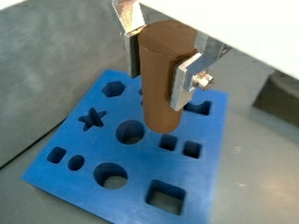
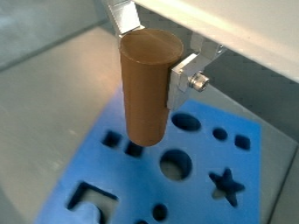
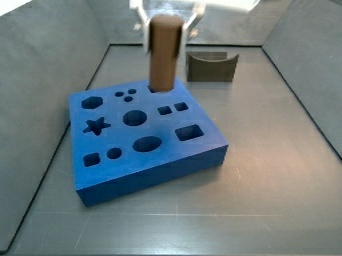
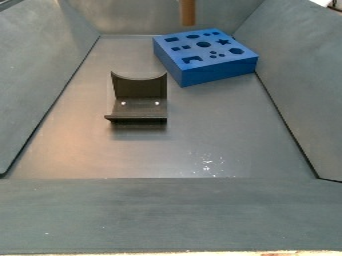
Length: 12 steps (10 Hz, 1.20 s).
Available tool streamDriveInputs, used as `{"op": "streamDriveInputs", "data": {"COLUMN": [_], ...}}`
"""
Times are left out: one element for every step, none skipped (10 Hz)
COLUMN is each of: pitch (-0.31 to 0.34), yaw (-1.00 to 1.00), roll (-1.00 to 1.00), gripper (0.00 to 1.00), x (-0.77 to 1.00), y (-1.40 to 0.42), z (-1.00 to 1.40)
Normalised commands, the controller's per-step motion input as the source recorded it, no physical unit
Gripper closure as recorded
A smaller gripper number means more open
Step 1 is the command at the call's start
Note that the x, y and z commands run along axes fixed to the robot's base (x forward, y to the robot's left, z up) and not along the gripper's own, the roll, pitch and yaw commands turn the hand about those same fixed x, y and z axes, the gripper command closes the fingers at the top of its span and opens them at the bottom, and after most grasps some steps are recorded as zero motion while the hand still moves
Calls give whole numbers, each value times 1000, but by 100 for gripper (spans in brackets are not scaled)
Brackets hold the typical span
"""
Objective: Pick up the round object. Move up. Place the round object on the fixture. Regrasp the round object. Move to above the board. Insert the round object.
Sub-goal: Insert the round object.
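My gripper (image 1: 163, 61) is shut on the round object (image 1: 162, 79), a brown cylinder peg held upright between the silver fingers (image 1: 179, 83). In both wrist views it hangs above the blue board (image 1: 140, 166), and its lower end is clear of the surface near a round hole (image 1: 131, 131). A side view shows the peg (image 3: 166, 55) under the gripper (image 3: 166, 15), over the far edge of the board (image 3: 174, 157). The fixture (image 3: 211, 66) stands apart behind the board, with nothing in its notch. Only the peg's lower part (image 4: 189, 12) shows at the frame edge in a side view.
Grey sloping walls (image 3: 80, 70) enclose the floor. The board (image 4: 214, 68) lies at one end of the bin and the fixture (image 4: 138, 97) nearer the middle. Shaped cutouts cover the board, among them a star (image 2: 226, 185) and a large round hole (image 2: 176, 164).
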Motion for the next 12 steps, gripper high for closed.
{"op": "streamDriveInputs", "data": {"pitch": [26, 9, 17, 34, 0, -11, 0, -80, -140, -23, -43, -60], "yaw": [20, 0, 0, 0, 17, 143, 80, 0, 0, 3, 0, 0], "roll": [20, -31, -666, -711, -49, -6, -63, -77, -14, 0, -237, -214], "gripper": [100, 100, 100, 100, 100, 100, 100, 100, 100, 100, 100, 100], "x": [-157, 0, -77, -94, -23, -109, -409, -674, -226, 0, -251, -357], "y": [-20, -26, 6, 0, 0, 0, 0, -131, 0, 0, -363, -506], "z": [-226, -211, -494, -449, -11, -89, -194, -114, 0, 0, -97, -80]}}
